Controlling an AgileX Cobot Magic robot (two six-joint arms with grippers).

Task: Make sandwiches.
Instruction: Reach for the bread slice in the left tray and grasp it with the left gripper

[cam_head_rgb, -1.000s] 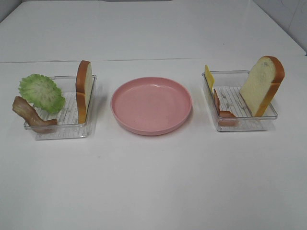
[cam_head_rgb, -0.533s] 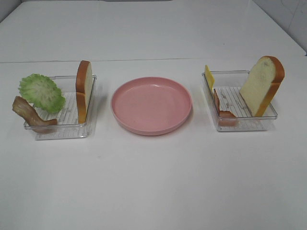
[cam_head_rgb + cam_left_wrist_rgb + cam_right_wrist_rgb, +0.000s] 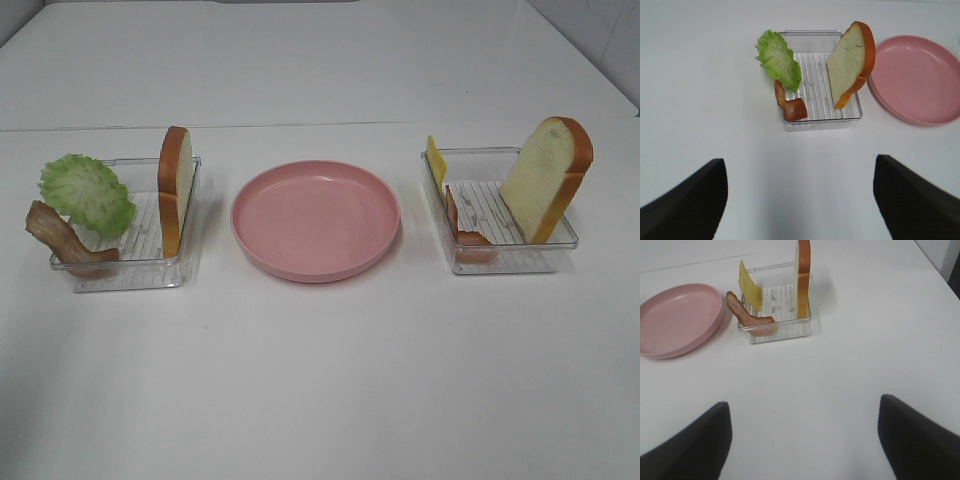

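Observation:
No sandwich is assembled. A left clear tray (image 3: 125, 275) holds an upright bread slice (image 3: 175, 185), ruffled green lettuce (image 3: 85, 192) and a bacon strip (image 3: 62, 240). A right clear tray (image 3: 505, 262) holds a leaning bread slice (image 3: 548, 175), a yellow cheese slice (image 3: 436, 160) and a bacon strip (image 3: 462, 228). The grippers do not show in the exterior view. In the left wrist view my left gripper (image 3: 799, 165) is open and empty, well short of the left tray (image 3: 822, 122). In the right wrist view my right gripper (image 3: 802, 405) is open and empty, short of the right tray (image 3: 780, 335).
A round pink plate (image 3: 315, 215) sits between the two trays with nothing on it. It also shows in the left wrist view (image 3: 915, 75) and the right wrist view (image 3: 675, 317). The white table (image 3: 320, 380) stretches toward the front.

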